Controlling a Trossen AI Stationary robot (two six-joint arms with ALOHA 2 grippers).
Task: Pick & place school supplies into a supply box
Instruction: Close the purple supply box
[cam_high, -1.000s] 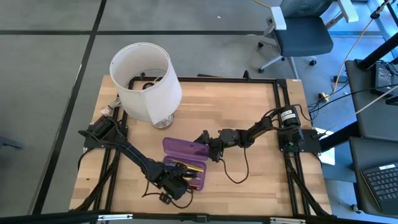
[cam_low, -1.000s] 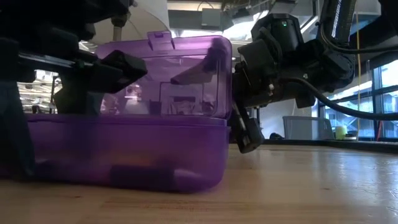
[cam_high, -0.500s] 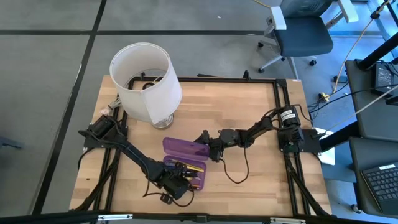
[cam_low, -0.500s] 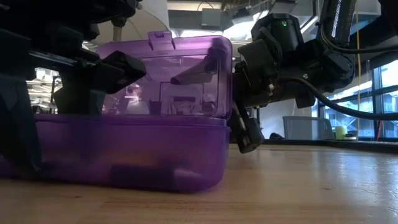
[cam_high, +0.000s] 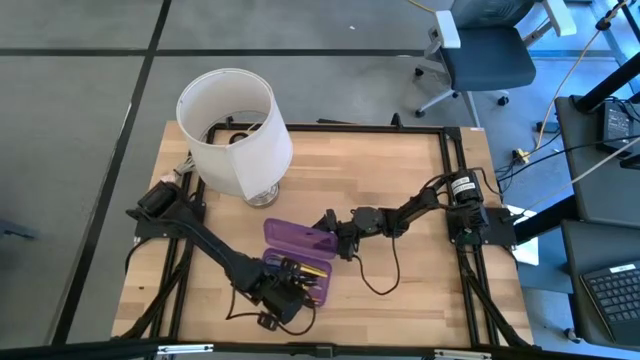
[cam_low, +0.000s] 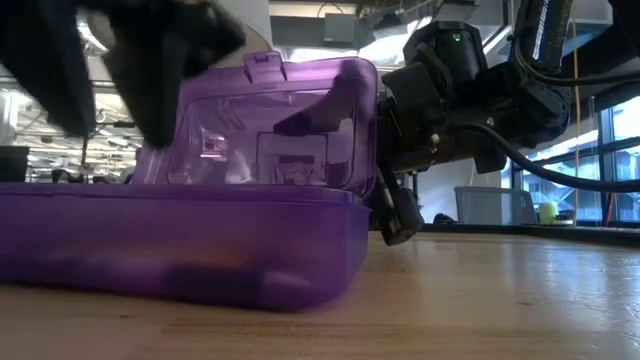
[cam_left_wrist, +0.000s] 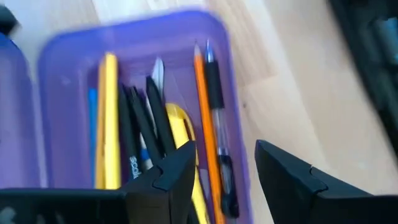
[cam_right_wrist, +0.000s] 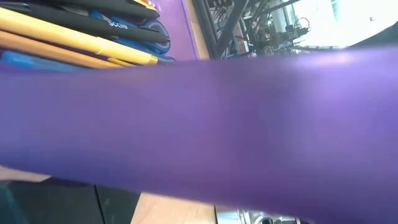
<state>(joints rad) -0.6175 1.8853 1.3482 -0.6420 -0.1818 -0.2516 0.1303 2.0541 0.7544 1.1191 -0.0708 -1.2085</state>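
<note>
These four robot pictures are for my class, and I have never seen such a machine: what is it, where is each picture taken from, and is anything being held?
Two dark robot arms work at a wooden table. One picture looks straight down, one looks level across the table top, and two come from cameras on the wrists. On the table stand a white lampshade and an open purple supply box holding pencils and pens. The left gripper hangs open above the box, holding nothing. The right gripper is at the raised lid, fingers wide; a grip cannot be confirmed.
</note>
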